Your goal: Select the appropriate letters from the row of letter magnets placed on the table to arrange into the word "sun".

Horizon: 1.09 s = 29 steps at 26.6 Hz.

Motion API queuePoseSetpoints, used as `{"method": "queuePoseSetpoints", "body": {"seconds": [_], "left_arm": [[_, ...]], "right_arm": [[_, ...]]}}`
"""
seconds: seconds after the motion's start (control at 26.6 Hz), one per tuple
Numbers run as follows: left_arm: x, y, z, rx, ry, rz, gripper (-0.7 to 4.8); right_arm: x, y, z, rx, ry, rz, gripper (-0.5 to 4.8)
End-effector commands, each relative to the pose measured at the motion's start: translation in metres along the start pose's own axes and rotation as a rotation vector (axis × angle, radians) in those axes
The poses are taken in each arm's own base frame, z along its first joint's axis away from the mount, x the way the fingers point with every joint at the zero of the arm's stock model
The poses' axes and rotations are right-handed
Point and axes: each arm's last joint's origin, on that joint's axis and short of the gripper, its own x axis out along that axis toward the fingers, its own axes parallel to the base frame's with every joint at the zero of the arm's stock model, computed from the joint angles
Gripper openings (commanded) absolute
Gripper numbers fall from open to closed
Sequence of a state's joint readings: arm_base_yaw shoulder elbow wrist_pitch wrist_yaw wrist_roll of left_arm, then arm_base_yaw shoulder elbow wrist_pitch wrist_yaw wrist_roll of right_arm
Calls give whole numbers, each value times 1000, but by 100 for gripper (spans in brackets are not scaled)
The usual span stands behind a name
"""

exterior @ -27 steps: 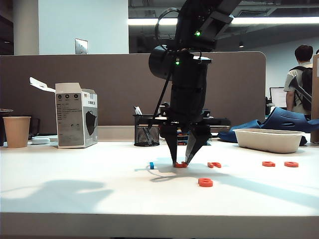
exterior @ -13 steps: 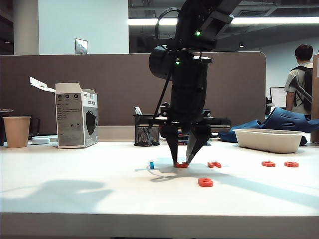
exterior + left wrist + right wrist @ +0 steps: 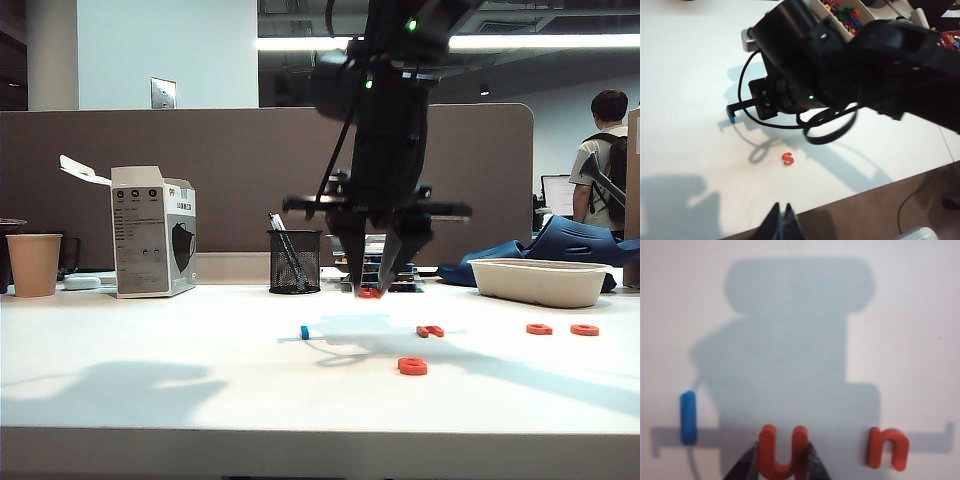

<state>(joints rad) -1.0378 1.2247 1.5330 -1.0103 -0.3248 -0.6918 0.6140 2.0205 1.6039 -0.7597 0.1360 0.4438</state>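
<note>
the right tool (image 3: 372,291) pinches the u (image 3: 783,454) between its fingers and holds it above the tabletop (image 3: 200,400), likely to carry it beside the s (image 3: 788,159). below it lie the n (image 3: 887,448) and a blue magnet (image 3: 688,418). the left tool (image 3: 782,220), tips together and empty, hangs well away from the s. behind stands a partition (image 3: 200,180).

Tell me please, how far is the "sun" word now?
Done: the s lies alone in front of the row. In hand: the right gripper holds the u above the table. Left: placing u, then the n. The left gripper is shut, idle.
</note>
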Motion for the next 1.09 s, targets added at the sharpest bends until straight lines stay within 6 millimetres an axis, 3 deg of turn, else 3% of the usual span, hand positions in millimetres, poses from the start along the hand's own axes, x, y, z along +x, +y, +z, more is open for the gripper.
{"method": "queuePoseSetpoints", "body": {"seconds": [0.04, 0.38, 0.64, 0.9, 1.09], "left_arm": [[-2, 0, 1, 2, -6, -5, -4], [-2, 0, 1, 1, -6, -5, -4], [-2, 0, 1, 1, -8, -7, -4], [-2, 0, 1, 1, -6, -6, -4], [-2, 0, 1, 1, -6, -6, -4]], "right_arm": [[-18, -1, 3, 0, -28, 9, 103], [-57, -13, -1, -8, -63, -89, 103], [-75, -23, -5, -12, -72, -95, 103], [-80, -36, -29, -5, -63, -106, 103], [-76, -48, -57, 53, -55, -80, 103]]}}
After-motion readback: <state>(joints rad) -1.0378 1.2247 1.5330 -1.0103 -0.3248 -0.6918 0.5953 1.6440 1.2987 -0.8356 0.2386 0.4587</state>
